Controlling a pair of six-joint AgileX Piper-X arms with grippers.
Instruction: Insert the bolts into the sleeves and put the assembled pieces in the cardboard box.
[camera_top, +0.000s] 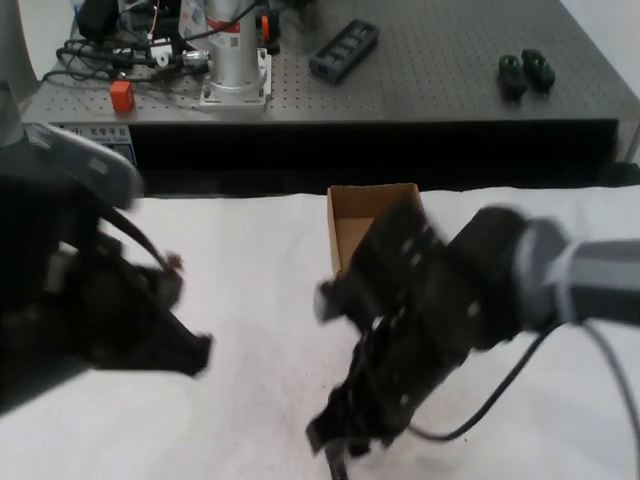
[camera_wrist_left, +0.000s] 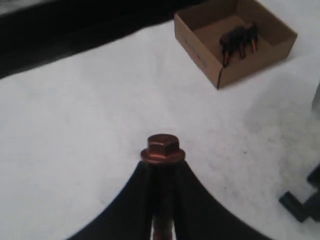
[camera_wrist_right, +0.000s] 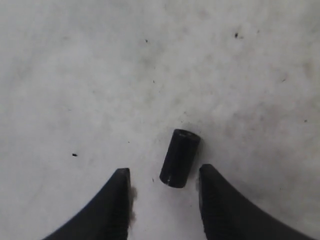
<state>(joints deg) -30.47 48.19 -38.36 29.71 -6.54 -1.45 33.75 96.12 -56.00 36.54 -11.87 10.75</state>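
Cardboard box (camera_top: 372, 205), high view: on white-covered desk (camera_top: 250, 300), beyond both arms. Left wrist view: several assembled pieces (camera_wrist_left: 239, 41) already inside box; left gripper (camera_wrist_left: 162, 167) closed on one bolt (camera_wrist_left: 162, 150), head outward, not yet sleeved. Right wrist view: right gripper (camera_wrist_right: 165, 170) open, straddling loose sleeve (camera_wrist_right: 180, 158) lying on desk, no contact visible. Estimated status: partly complete; remaining: grasp sleeve, insert bolt, place in box.

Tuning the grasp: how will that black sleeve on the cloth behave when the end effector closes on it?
The sleeve lies on its side, a cylinder, so it may roll if nudged off-centre. It looks rigid and smooth, so probably slippery. The soft cloth should damp rolling somewhat.
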